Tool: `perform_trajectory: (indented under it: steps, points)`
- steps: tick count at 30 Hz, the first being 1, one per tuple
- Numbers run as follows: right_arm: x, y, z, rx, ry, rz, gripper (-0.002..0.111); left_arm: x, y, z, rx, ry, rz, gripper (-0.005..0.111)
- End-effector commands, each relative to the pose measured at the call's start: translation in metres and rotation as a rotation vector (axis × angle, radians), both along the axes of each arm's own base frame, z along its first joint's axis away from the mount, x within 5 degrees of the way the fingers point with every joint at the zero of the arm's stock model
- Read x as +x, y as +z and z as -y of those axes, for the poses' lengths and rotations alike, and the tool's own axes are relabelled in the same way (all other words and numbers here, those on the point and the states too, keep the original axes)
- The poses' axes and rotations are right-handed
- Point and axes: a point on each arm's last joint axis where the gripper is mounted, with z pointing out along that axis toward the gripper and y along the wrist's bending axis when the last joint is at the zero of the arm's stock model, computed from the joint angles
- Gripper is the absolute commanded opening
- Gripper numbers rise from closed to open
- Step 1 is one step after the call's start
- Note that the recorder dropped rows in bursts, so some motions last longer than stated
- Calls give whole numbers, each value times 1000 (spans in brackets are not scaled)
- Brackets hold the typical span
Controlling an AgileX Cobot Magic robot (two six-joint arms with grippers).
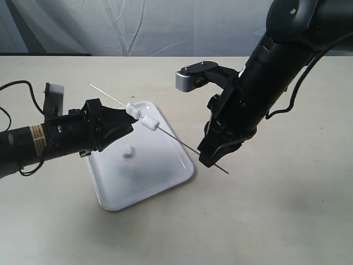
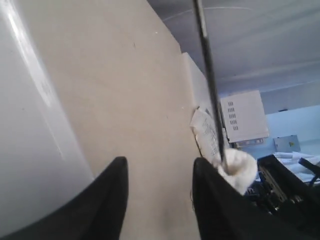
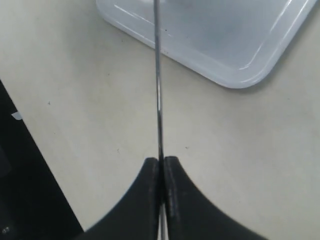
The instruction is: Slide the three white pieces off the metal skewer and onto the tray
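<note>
The metal skewer [image 1: 182, 143] slants across the white tray [image 1: 165, 176], held above it. My right gripper [image 1: 212, 157] is shut on the skewer's lower end [image 3: 157, 90], beyond the tray's corner [image 3: 235, 70]. Two white pieces [image 1: 132, 110] [image 1: 150, 122] are threaded on its upper half. A third white piece [image 1: 127, 150] lies loose on the tray. My left gripper [image 1: 126, 122] is open beside the threaded pieces. In the left wrist view nothing lies between its fingers [image 2: 160, 167]; one white piece [image 2: 239, 169] and the skewer [image 2: 207, 75] sit just outside one finger [image 2: 210, 190].
A black cable [image 1: 22, 88] loops in the air around the left arm. A white cloth backdrop [image 1: 138, 27] hangs past the table's far edge. A dark strip [image 3: 30, 190] borders the table in the right wrist view.
</note>
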Motion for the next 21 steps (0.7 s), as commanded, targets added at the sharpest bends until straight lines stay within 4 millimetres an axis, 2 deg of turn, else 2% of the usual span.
perform_trajectory:
  steps: [1, 4, 9, 11, 19, 21]
  points:
    - [2, 2, 0, 6, -41, 20, -1, -5, 2, 1, 3, -68, -2, 41]
    - [2, 2, 0, 10, -47, 26, -1, -7, -5, -10, 33, -52, -61, 41]
    - [2, 2, 0, 9, -47, 27, -1, -14, -8, -34, -13, 6, -86, 41]
    - [2, 2, 0, 9, -47, 27, -1, -14, -8, -38, -12, 18, -90, 41]
    - [3, 3, -1, 19, -54, 28, -1, -18, 2, -18, -32, -27, -68, 41]
    - [3, 3, -1, 19, -54, 28, -1, -18, 6, -16, -40, -18, -54, 46]
